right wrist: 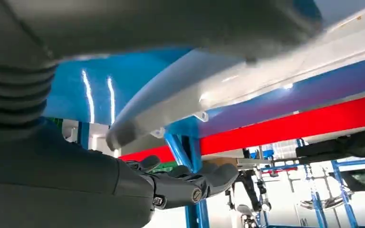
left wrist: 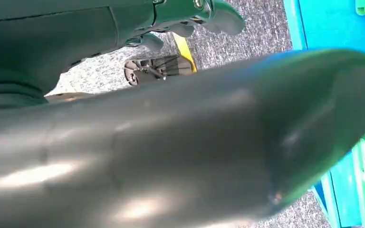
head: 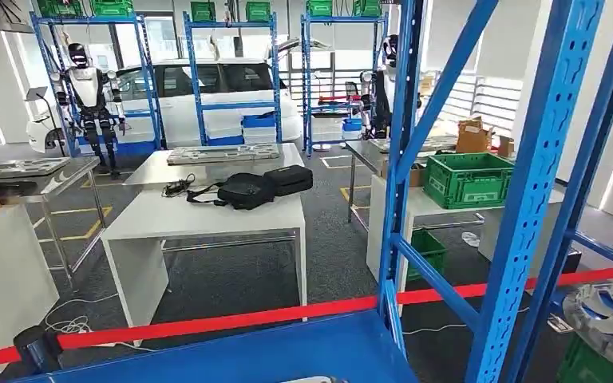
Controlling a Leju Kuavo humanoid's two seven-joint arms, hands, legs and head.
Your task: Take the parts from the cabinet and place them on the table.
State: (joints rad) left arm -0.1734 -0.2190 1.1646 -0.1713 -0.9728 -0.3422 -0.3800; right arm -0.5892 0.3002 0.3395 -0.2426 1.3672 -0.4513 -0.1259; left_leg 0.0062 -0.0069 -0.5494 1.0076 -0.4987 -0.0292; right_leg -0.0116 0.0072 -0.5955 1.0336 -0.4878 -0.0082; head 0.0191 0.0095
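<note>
Beyond the blue cabinet rack (head: pixel 539 183), whose uprights and slanted braces cross the right half of the head view: a red barrier tape (head: pixel 231 319) stretched across the aisle; a white table (head: pixel 207 215) on grey carpet, bearing two black bags (head: pixel 247 190) side by side and a tangle of dark cable. Right of the table, behind the rack posts: a green crate (head: pixel 467 179) on a low white stand. Low right, inside the rack: a silver wheel cover (head: pixel 611 315), partly cut off by the frame. Far back: a white car (head: pixel 207 88), further blue racks, and a standing humanoid robot (head: pixel 88 92). The rack's blue shelf (head: pixel 287 351) lies nearest the camera. Part (right wrist: pixel 195 95): long, smooth, pale grey-white, glossy, tapering to a rounded end; seen from the right wrist just above the right hand (right wrist: pixel 185 183), against the blue shelf. Dark fingers loosely curled beneath it; contact cannot be told. Left hand (left wrist: pixel 190 16): fingers extended over carpet beside a large glossy grey surface (left wrist: pixel 195 142) close to the lens; whether it holds anything cannot be told.
</note>
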